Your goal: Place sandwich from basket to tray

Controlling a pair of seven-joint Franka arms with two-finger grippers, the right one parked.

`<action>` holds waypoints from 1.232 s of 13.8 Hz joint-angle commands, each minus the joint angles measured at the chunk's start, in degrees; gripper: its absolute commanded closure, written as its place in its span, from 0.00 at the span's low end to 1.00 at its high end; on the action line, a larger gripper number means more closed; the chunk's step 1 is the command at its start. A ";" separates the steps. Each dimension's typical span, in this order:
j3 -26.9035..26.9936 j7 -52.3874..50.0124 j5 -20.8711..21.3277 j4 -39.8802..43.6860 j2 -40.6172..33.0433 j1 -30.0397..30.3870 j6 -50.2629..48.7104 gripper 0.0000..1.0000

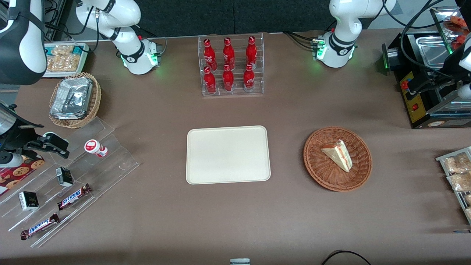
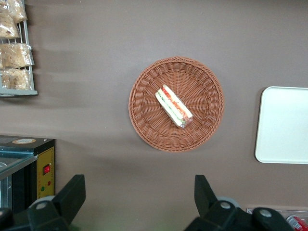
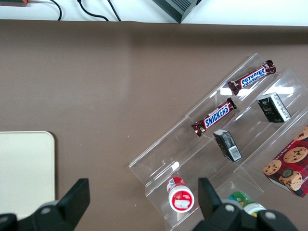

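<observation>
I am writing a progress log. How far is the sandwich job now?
Nothing is done yet: the sandwich lies in the basket, and the tray holds nothing. The gripper is open, high above the table, holding nothing. Reaching, grasping, carrying and placing all remain.

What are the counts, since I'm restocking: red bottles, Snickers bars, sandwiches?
Red bottles: 6
Snickers bars: 2
Sandwich: 1, in the basket
Total: 9
Gripper: jaws open, over the table near the basket.

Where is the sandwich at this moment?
The sandwich lies in the basket, beside the tray, toward the working arm's end; the open gripper is above them.
</observation>
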 commanded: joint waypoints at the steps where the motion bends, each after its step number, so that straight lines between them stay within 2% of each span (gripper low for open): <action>1: 0.53 -1.04 0.44 1.10 -0.16 -0.64 -1.96 0.00; 3: 0.53 -2.00 0.34 0.48 0.44 -0.55 -2.40 0.00; 6: 0.18 -14.36 0.17 -4.42 2.37 -1.07 1.09 0.00; 11: -2.45 -39.41 0.34 -18.22 6.23 -2.04 18.48 0.00; 15: -3.60 -49.63 0.34 -20.35 14.58 -4.24 27.37 0.00; 17: -3.60 -52.36 0.34 -24.55 16.61 -4.41 35.08 0.00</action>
